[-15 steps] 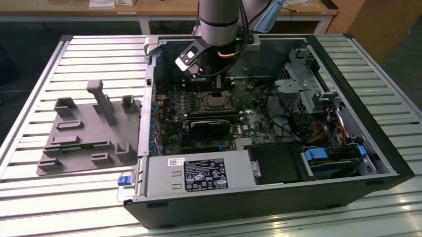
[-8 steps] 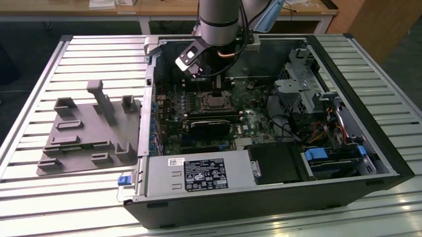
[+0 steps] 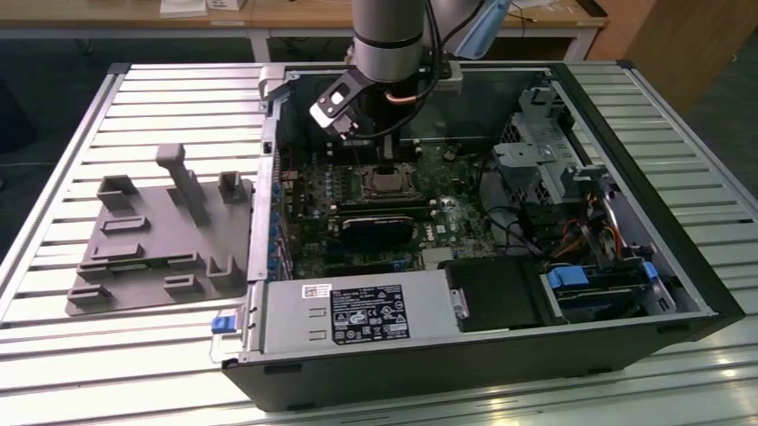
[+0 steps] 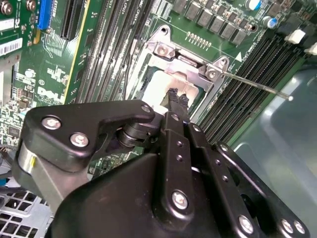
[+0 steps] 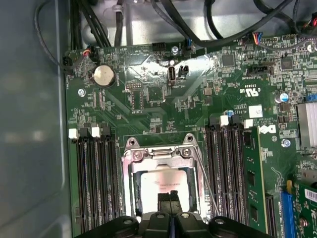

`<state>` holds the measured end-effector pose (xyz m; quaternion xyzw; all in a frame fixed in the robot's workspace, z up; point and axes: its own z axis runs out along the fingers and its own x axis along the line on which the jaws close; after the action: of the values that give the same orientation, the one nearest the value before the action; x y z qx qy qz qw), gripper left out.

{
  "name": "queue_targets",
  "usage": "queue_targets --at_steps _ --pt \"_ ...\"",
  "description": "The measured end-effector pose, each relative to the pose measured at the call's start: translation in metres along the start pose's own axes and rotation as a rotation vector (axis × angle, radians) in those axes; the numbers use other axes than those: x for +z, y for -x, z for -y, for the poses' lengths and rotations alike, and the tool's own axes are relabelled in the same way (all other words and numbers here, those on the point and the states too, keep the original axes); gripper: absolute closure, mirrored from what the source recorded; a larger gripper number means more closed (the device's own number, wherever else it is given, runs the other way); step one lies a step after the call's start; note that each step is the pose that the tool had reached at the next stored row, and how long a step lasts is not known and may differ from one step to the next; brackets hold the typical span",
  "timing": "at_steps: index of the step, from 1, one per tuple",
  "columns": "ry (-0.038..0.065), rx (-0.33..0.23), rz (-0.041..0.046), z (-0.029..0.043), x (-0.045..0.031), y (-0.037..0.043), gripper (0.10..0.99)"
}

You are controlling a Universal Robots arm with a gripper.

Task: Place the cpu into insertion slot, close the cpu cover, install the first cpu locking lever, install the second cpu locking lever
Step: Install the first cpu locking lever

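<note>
End effector (image 5: 170,197) narrow, fingers nearly touching, nothing held. Cpu (image 5: 153,184) directly under the tips, seated in slot (image 5: 132,145); cover (image 5: 161,154) frames it (lever (image 4: 257,85) sticks out alongside).

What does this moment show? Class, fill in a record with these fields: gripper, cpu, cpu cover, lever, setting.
gripper: shut, tips just above the cpu; contact unclear
cpu: pale top up, seated in the insertion slot
cpu cover: lying down around the cpu
lever: thin rod angled away from the cover, not latched
setting: open computer case on a slatted table
</note>
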<state>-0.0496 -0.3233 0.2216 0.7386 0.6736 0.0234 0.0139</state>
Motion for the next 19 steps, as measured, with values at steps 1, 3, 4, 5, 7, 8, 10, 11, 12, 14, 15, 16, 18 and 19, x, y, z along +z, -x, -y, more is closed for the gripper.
queue_targets --at_steps 1,3,4,5,7,8,10,11,12,14,15,16,18,19 --pt "0.000 0.000 0.0000 0.0001 0.0000 0.0000 0.984" --pt "0.000 -0.014 -0.0004 0.0001 0.0000 0.0000 0.984" --pt "0.000 -0.031 -0.0012 0.0001 0.0001 0.0000 0.984" --pt "-0.001 -0.049 -0.0020 0.0001 0.0002 0.0000 0.984" --pt "-0.001 -0.083 -0.0032 0.0001 0.0002 0.0000 0.984" --pt "-0.001 -0.087 -0.0033 0.0001 0.0002 0.0000 0.984" --pt "-0.001 -0.088 -0.0035 0.0001 0.0002 0.0000 0.984" --pt "-0.001 -0.088 -0.0035 0.0001 0.0002 0.0000 0.984" --pt "-0.001 -0.093 -0.0035 0.0001 0.0002 0.0000 0.984" --pt "-0.002 -0.124 -0.0050 0.0001 0.0002 0.0001 0.984" --pt "-0.002 -0.142 -0.0058 0.0001 0.0002 0.0001 0.984" --pt "-0.002 -0.160 -0.0066 0.0001 0.0002 0.0001 0.984" --pt "-0.003 -0.196 -0.0082 0.0001 0.0002 0.0000 0.984" --pt "-0.003 -0.214 -0.0090 0.0001 0.0002 0.0000 0.984"
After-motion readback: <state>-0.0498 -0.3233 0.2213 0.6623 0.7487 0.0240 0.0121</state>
